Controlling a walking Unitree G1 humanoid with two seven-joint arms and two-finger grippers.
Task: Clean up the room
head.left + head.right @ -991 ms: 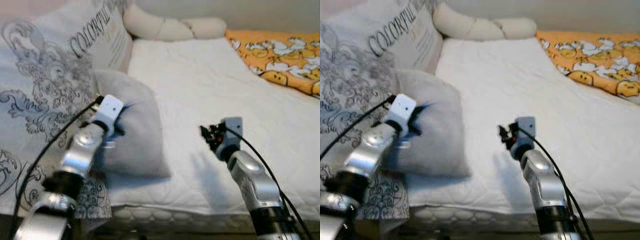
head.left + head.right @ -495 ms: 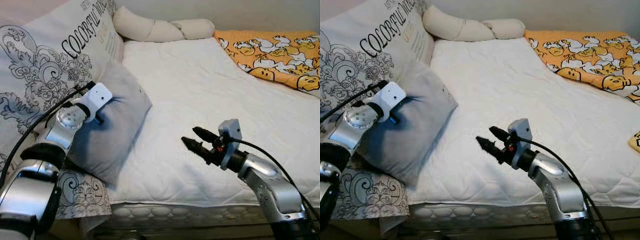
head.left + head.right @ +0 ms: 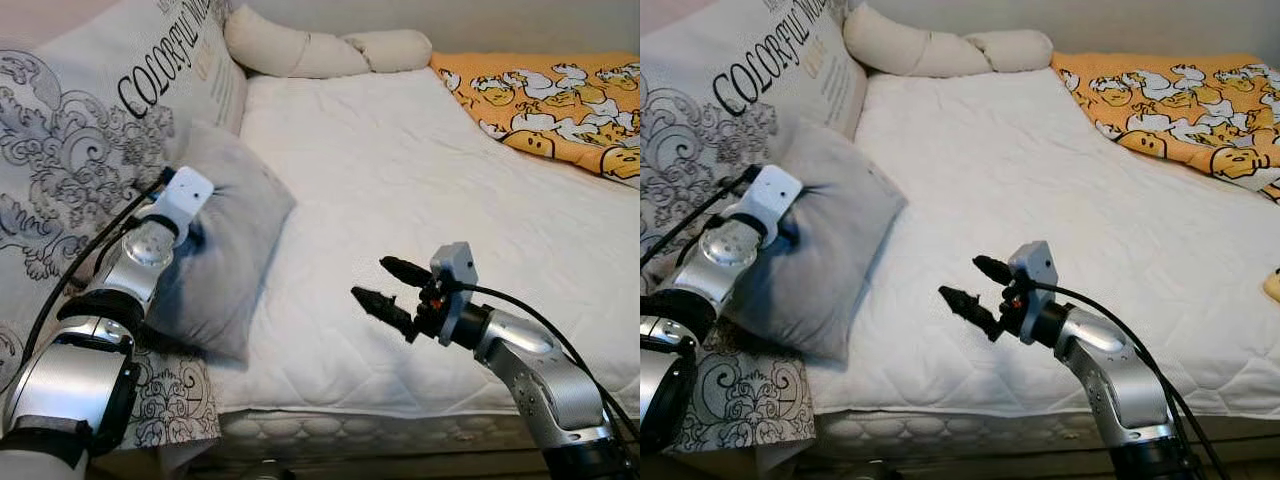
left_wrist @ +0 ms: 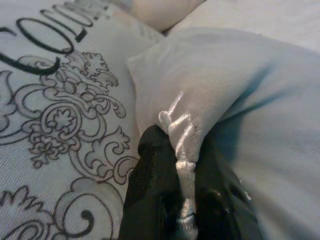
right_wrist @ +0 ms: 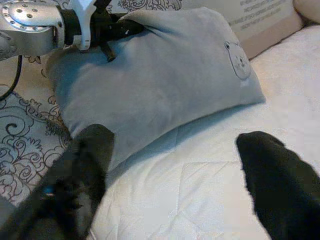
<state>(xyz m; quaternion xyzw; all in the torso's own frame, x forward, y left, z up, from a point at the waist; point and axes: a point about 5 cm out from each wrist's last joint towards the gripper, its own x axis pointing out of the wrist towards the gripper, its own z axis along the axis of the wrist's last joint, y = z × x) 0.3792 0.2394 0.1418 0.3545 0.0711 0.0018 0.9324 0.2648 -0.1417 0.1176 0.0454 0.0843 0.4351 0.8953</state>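
A small grey cushion (image 3: 235, 240) with a bear mark lies on the left of the white bed (image 3: 400, 180), leaning on a big patterned pillow (image 3: 70, 160). My left gripper (image 4: 186, 165) is shut on a pinched fold at the cushion's edge (image 4: 182, 135). My right gripper (image 3: 384, 285) hovers open over the mattress near the front edge, a short way to the right of the cushion (image 5: 165, 85), with nothing between its fingers.
A long cream bolster (image 3: 310, 52) lies along the head of the bed. An orange blanket with cartoon ducks (image 3: 550, 100) covers the far right. The bed's front edge (image 3: 380, 425) runs just below my arms.
The right gripper has turned to point left toward the cushion and stands open. The left gripper keeps its hold on the cushion. The camera has shifted.
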